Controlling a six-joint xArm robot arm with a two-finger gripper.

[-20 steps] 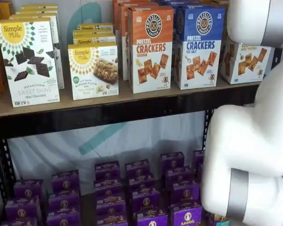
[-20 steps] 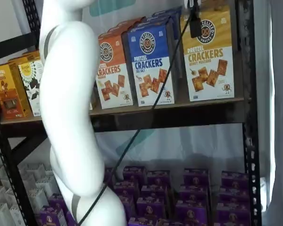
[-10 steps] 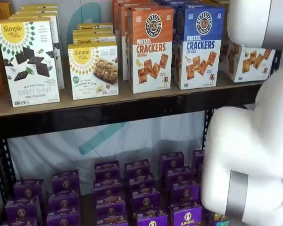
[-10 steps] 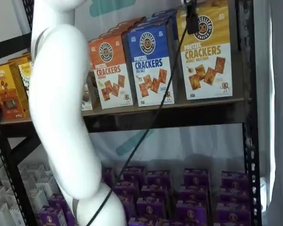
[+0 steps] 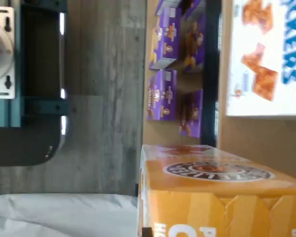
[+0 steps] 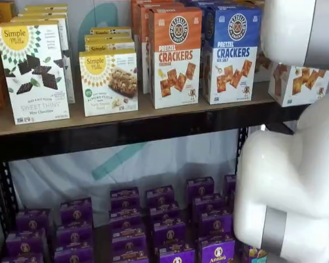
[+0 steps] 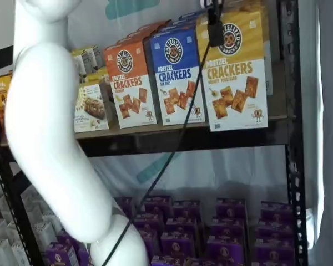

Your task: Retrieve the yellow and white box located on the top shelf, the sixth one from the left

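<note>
An orange-topped Pretzel Crackers carton (image 6: pixel 174 56) stands just beside a blue-topped one (image 6: pixel 231 53). White Simple Mills boxes (image 6: pixel 35 71) stand further along. Small purple boxes (image 6: pixel 167 233) fill the lower level.

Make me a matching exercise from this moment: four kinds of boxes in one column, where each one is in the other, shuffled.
Things:
1. yellow and white box
2. blue-topped carton
3. orange-topped carton
4. purple boxes

Places:
a. on the level below the top shelf
b. out past the shelf's front rail, held by the gripper
c. on the top shelf, next to the Simple Mills boxes
d. on the top shelf, between the other two Pretzel cartons

Pairs: 1-b, 2-d, 3-c, 4-a
</note>
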